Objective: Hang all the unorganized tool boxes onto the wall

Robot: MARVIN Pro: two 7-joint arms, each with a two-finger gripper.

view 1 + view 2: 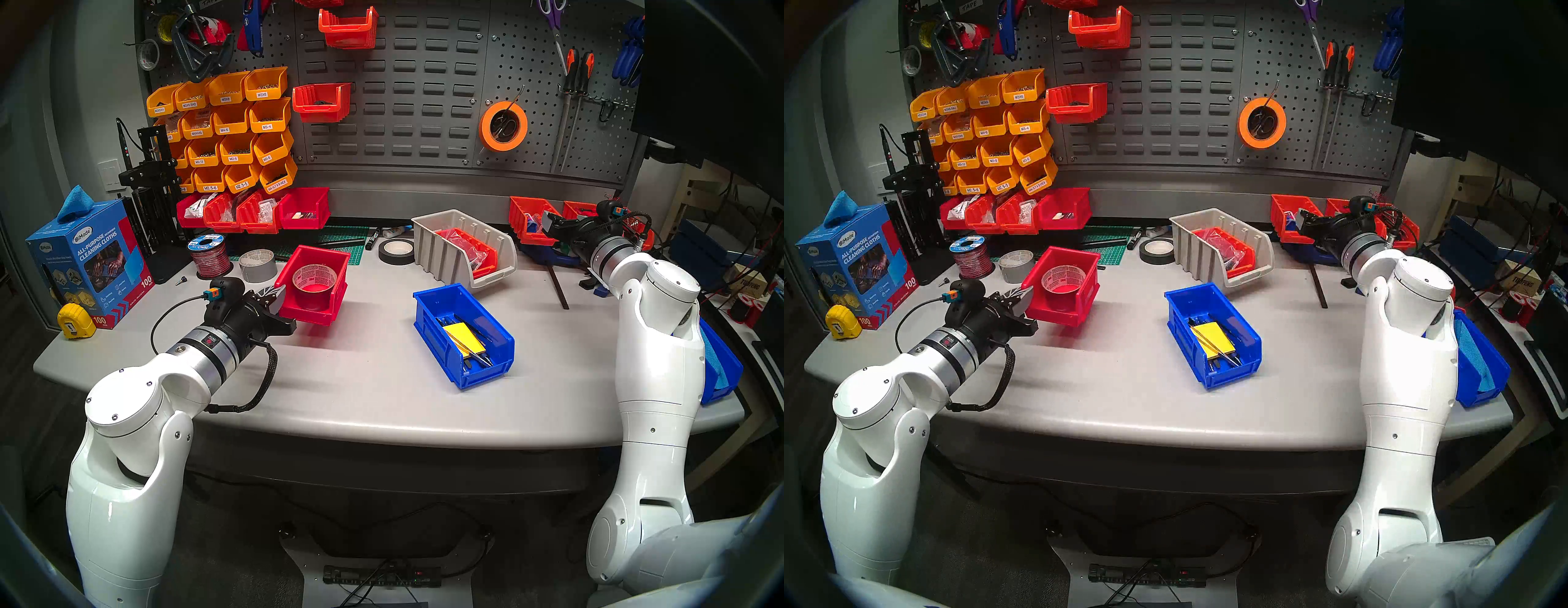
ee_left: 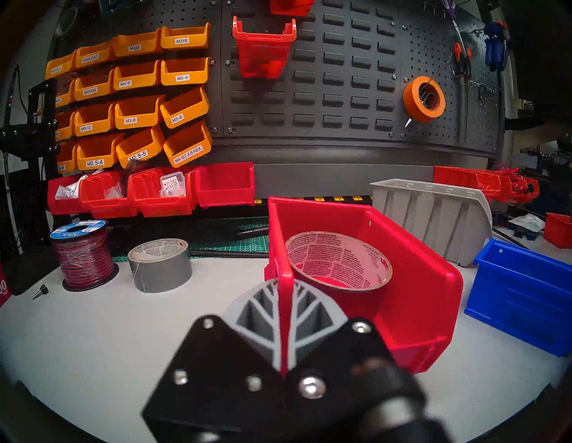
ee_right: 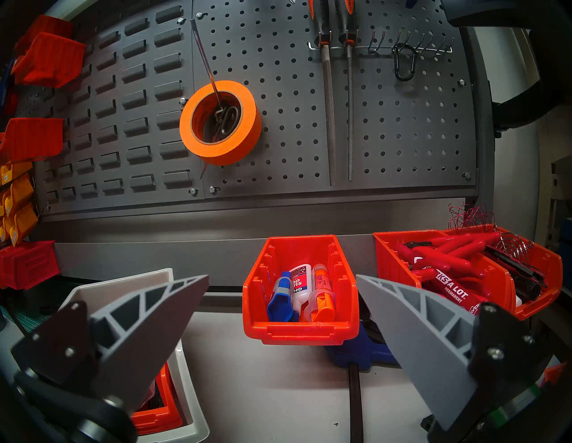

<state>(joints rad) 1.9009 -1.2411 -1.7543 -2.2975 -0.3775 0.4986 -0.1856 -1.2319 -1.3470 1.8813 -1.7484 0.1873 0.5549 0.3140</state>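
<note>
My left gripper (image 1: pixel 276 298) (image 2: pixel 284 286) is shut on the left side wall of the red tool box (image 1: pixel 315 285) (image 2: pixel 411 278). That box holds a roll of red tape (image 1: pixel 315 284) and looks raised a little off the table. The blue tool box (image 1: pixel 464 335), with a yellow pad inside, lies on the table's middle right. Behind it stands the beige ribbed tool box (image 1: pixel 454 244), which holds a small orange bin. At the back right my right gripper (image 3: pixel 281 277) (image 1: pixel 551 223) is open and empty, facing an orange-red bin of glue bottles (image 3: pixel 298 331). The dark slotted wall (image 1: pixel 407 106) rises behind.
Yellow-orange labelled bins (image 1: pixel 237 127) and three red bins (image 1: pixel 348 27) hang on the wall, with an orange tape roll (image 1: pixel 502 125) to their right. A grey tape roll (image 1: pixel 258 265), a wire spool (image 1: pixel 211 257) and a black tape roll (image 1: pixel 396 251) lie near the red box. Another blue bin (image 1: pixel 721 373) sits at the right edge.
</note>
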